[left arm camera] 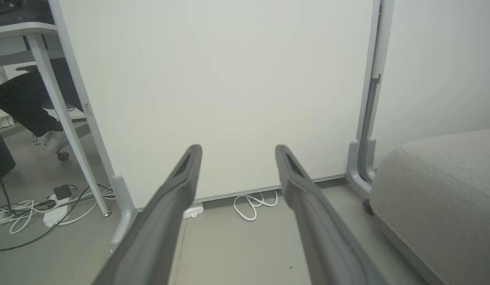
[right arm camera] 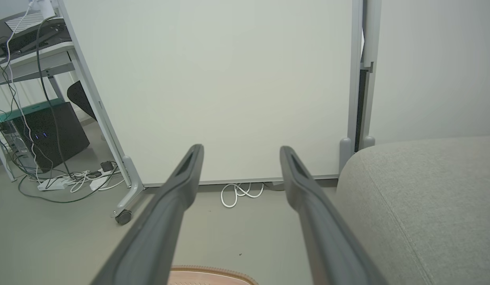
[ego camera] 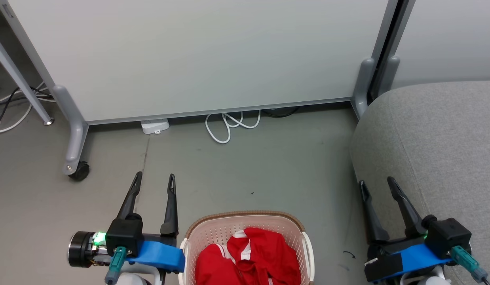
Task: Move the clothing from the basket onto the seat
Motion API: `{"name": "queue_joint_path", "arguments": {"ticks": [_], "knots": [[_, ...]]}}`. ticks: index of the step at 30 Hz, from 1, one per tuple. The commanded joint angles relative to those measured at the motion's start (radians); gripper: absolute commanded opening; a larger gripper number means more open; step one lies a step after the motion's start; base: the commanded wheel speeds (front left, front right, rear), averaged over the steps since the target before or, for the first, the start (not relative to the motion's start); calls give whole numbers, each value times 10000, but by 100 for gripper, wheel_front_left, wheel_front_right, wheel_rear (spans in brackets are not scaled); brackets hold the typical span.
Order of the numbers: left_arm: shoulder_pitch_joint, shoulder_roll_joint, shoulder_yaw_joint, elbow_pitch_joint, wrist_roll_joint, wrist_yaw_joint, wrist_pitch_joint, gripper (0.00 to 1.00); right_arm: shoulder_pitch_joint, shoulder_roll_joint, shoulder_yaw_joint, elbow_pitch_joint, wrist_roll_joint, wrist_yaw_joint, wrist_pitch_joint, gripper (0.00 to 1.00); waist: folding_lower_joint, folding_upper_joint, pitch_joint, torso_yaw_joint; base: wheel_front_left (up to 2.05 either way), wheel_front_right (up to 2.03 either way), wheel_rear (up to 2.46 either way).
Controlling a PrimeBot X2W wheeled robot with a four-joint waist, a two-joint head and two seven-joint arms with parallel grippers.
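Right now I have both sets of fingers spread wide and empty: the left gripper (ego camera: 155, 174) at the lower left of the head view, the right gripper (ego camera: 376, 180) at the lower right by the grey seat (ego camera: 435, 134). Between them, at bottom centre, the red clothing (ego camera: 249, 257) lies bunched inside the basket (ego camera: 245, 215).

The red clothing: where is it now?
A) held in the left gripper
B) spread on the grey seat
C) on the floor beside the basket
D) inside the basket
D: in the head view the clothing lies bunched inside the basket, and the open left gripper and right gripper hold nothing.
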Motion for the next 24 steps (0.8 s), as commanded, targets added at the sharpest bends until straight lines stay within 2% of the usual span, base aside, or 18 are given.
{"name": "queue_joint_path", "arguments": {"ticks": [1, 18, 24], "knots": [[-125, 32, -37, 12, 155, 68, -87, 100, 77, -63, 21, -40, -180, 25, -90, 100, 0, 0, 1, 0, 0, 0, 0], [-180, 18, 87, 166, -5, -110, -79, 100, 8, -62, 63, 88, -75, 24, -78, 100, 0, 0, 7, 5, 0, 0, 0], [-480, 46, -59, 443, 107, -426, -79, 100, -187, -62, 131, 2, -117, 24, -77, 100, 0, 0, 231, -122, 0, 0, 0]]}}
